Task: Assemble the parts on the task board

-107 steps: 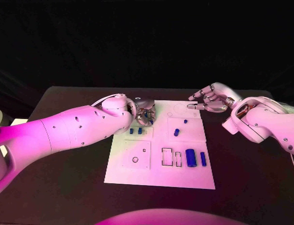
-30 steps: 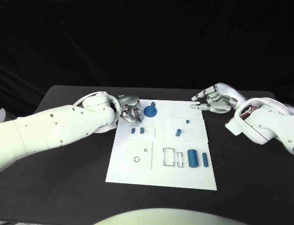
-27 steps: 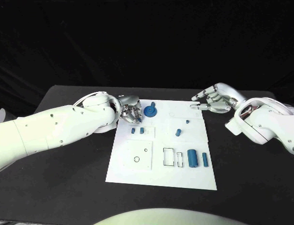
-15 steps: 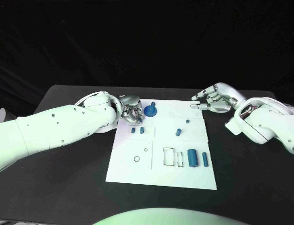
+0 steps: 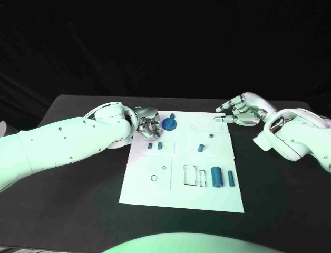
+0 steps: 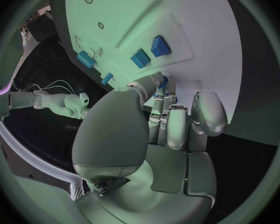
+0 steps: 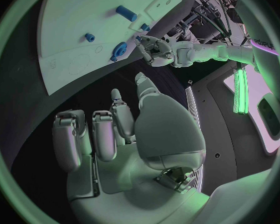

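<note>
We see the white task board (image 5: 182, 179) at the frame's centre on the black table (image 5: 67, 200). Our left hand (image 5: 147, 122) sits at the board's upper-left corner, fingers curled together, tips just beside a round blue part (image 5: 168, 125); we cannot tell if they touch it. Our right hand (image 5: 241, 112) hovers at the upper-right corner, fingers loosely apart, holding nothing. Blue cylinders (image 5: 216, 177) lie at lower right.

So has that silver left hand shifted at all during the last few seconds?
Yes. The silver left hand has drawn back leftward over the white task board, uncovering the round blue part on the board's far left corner.
</note>
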